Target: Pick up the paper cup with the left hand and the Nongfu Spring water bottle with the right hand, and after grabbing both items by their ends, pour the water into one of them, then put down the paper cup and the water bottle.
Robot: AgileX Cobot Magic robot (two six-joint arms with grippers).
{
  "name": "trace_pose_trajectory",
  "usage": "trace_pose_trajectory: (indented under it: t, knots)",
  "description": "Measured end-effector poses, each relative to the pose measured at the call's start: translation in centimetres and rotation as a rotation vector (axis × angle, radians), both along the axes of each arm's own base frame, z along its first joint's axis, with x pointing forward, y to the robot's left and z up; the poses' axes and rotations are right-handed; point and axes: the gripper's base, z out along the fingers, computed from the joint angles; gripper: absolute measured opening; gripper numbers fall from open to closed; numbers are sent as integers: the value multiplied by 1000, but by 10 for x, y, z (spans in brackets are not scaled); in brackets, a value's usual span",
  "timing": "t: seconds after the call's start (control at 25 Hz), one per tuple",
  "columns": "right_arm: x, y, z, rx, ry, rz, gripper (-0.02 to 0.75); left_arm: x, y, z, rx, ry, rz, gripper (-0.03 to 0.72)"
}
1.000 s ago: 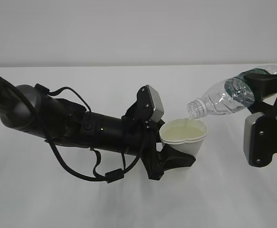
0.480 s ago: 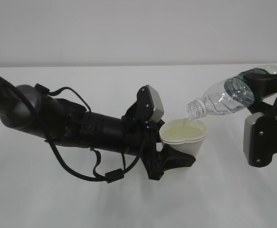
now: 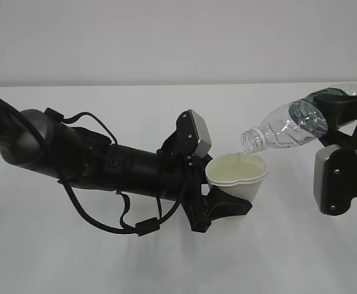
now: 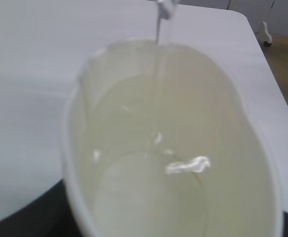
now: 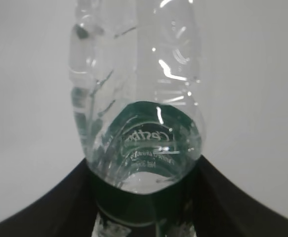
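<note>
Pour step underway: thin stream of water point(image 4: 159, 29) ran from the bottle point(image 3: 286, 127) mouth into the paper cup point(image 3: 237, 175), held above the table point(image 3: 288, 257). Left end effector point(image 3: 218, 205) clamped on cup's lower part, arm reaching across low, approx. horizontal. Right end effector point(image 3: 340, 113) clamped on bottle's label end, bottle tilted neck-down twd cup. Next, prob.: tip bottle back upright, then set both down w/o spilling.

Bright, even, soft-shadowed light; the left wrist view is blurred.

A plain white table point(image 3: 166, 263) spreads under both arms; no object visibly rests on it.
</note>
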Motion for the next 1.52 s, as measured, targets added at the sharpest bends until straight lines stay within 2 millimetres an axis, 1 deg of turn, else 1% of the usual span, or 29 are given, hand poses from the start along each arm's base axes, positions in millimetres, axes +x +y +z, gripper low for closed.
trace_pose_trajectory:
  t: [0.6,1.0,1.32,1.52]
  knots:
    - [0,0,0,181,51,-41,399,0,0,0,1,0,1,441]
    - [0,-1,0,333,92,-84,399,0,0,0,5,-1,3,440]
    - [1,-5,0,408,102,-144,399,0,0,0,5,-1,3,440]
    - [1,-5,0,426,107,-148,399,1,0,0,3,1,7,440]
